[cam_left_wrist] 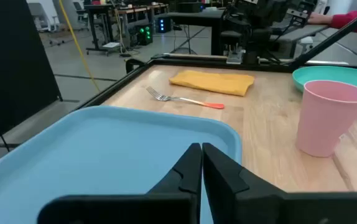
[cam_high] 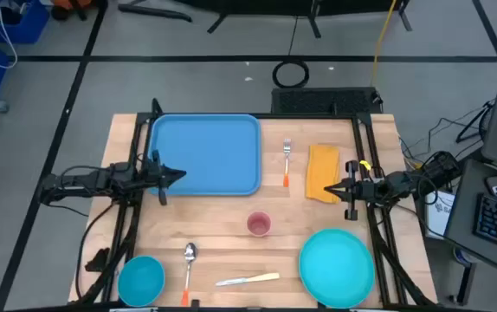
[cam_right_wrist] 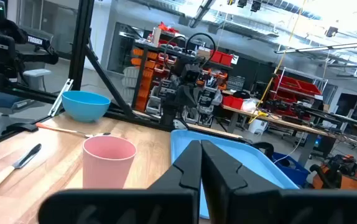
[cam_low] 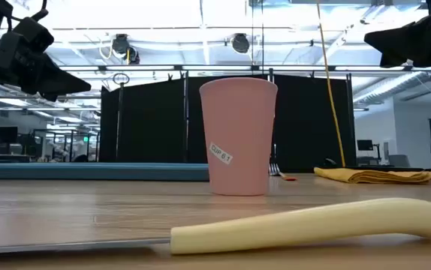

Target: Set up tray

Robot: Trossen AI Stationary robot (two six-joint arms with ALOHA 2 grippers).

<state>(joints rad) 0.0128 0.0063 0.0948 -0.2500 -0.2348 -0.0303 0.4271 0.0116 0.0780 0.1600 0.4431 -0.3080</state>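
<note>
Nothing looks set yet. Nearest the front edge of the surface lie the bowl [cam_high: 140,279], spoon [cam_high: 188,262], knife [cam_high: 248,279] and plate [cam_high: 336,264]; the pink cup [cam_high: 259,224] stands mid-surface; the fork [cam_high: 287,163] and yellow napkin [cam_high: 322,172] lie farther back. The tray [cam_high: 205,154] sits bare at the back left. The left gripper [cam_high: 176,174] hovers over the tray's near edge, the right gripper [cam_high: 333,188] beside the napkin; both jaws are closed on nothing.

One tray [cam_high: 205,154], one plate [cam_high: 336,268], one bowl [cam_high: 140,280] and one cup [cam_high: 259,224] are counted on the table [cam_high: 222,238]. One fork [cam_high: 287,162], one spoon [cam_high: 188,270], one knife [cam_high: 247,279] and one napkin [cam_high: 322,172] are counted as well.
</note>
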